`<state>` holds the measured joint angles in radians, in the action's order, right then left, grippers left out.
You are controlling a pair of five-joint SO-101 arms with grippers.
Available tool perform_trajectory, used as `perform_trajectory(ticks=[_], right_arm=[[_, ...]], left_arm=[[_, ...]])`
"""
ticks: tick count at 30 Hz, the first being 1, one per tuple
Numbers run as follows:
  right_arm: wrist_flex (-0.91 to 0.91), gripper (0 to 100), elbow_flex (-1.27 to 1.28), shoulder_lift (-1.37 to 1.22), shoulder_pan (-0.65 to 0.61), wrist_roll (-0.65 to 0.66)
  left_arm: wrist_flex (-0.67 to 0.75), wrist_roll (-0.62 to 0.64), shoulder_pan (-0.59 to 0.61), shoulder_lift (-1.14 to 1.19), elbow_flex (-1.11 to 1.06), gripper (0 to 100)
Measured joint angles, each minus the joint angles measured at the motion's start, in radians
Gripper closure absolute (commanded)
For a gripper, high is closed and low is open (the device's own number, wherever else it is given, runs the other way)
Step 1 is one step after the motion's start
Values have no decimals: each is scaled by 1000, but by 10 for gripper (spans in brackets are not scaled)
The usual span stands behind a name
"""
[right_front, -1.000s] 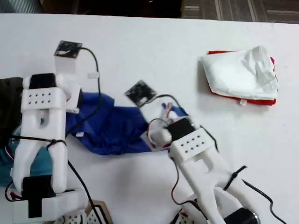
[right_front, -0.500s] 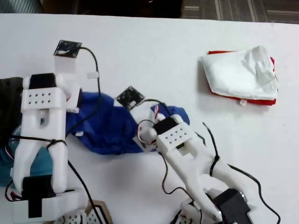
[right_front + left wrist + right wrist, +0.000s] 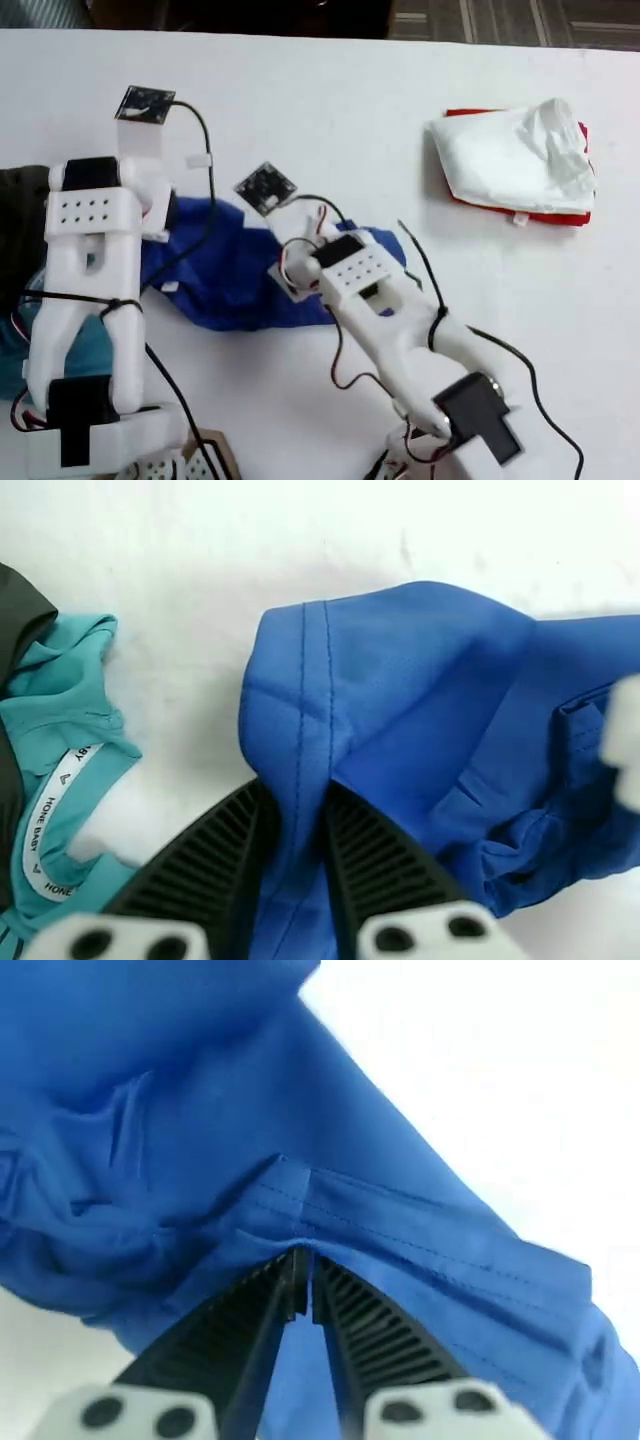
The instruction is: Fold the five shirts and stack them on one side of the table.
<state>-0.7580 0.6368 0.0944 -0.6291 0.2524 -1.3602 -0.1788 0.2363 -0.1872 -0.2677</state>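
A crumpled blue shirt [image 3: 235, 275] lies on the white table [image 3: 330, 110] between the two arms. My left gripper [image 3: 298, 815] is shut on a hemmed fold of the blue shirt [image 3: 420, 710] at its left end. My right gripper [image 3: 303, 1280] is shut on a stitched edge of the blue shirt [image 3: 200, 1130] at its right end. In the high view the left arm [image 3: 90, 260] stands at the left and the right arm [image 3: 375, 295] leans over the shirt's right part. A folded white shirt [image 3: 510, 155] rests on a folded red shirt [image 3: 560, 216] at the right.
A teal shirt [image 3: 55, 770] and a dark shirt [image 3: 20, 215] lie bunched at the table's left edge beside the left arm. Black cables [image 3: 205, 150] run from both arms over the table.
The right arm has swung left, carrying its end of the blue shirt toward the left arm. The left arm has kept still.
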Motion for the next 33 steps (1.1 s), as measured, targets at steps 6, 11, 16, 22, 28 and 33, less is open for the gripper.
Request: perform_trajectory(ticks=[6, 11, 16, 22, 28, 33], right_arm=[[-2, 979, -52, -114, 0, -34], [-2, 979, -87, -190, 0, -80], [-20, 979, -106, -204, 0, -81], [-189, 979, -250, -38, 69, -81], [-347, 979, -321, 166, 249, -81], [-428, 979, -282, 242, 465, -61]], left_arm=[[0, 0, 0, 0, 0, 973], [0, 0, 0, 0, 0, 973], [0, 0, 0, 0, 0, 973], [-26, 0, 0, 0, 2, 973], [-97, 2, 0, 0, 23, 973], [-242, 44, -100, 0, 163, 973]])
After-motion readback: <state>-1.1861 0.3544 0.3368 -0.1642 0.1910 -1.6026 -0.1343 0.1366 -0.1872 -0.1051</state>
